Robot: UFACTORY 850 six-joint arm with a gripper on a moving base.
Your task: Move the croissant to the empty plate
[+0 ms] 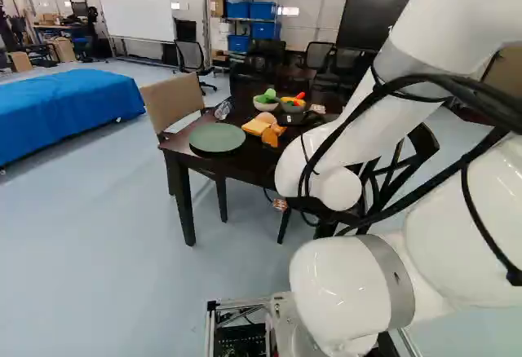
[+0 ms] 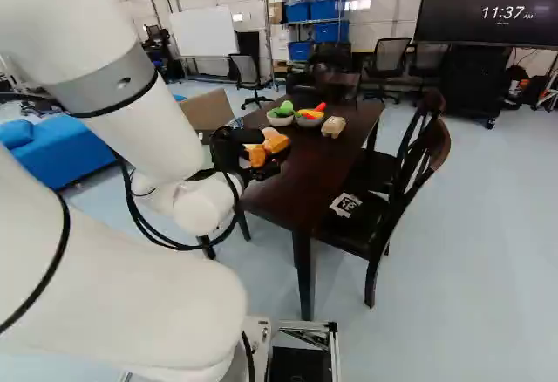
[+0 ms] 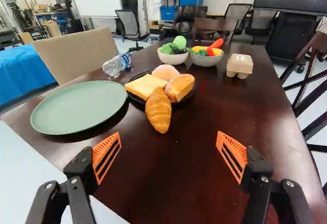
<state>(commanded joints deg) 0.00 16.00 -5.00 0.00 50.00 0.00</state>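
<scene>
My gripper point(image 2: 248, 157) is over the near end of the dark table in the right base view. In the wrist view the gripper point(image 3: 169, 155) stands open, its two orange-padded fingers wide apart with nothing between them. Ahead of them lies the golden croissant point(image 3: 159, 110), one end resting on the black plate point(image 3: 137, 99) and the other pointing toward the gripper. Bread slices, a round bun and another roll share that black plate. The empty green plate point(image 3: 79, 107) sits beside it, near the table's edge, and also shows as a green plate point(image 1: 217, 137) in the left base view.
Behind the black plate stand two bowls of toy vegetables point(image 3: 173, 58) point(image 3: 206, 59). A plastic bottle point(image 3: 117, 64) lies beyond the green plate, and an egg carton point(image 3: 239, 65) is farther along the table point(image 3: 214, 101). Chairs point(image 2: 384, 199) flank the table.
</scene>
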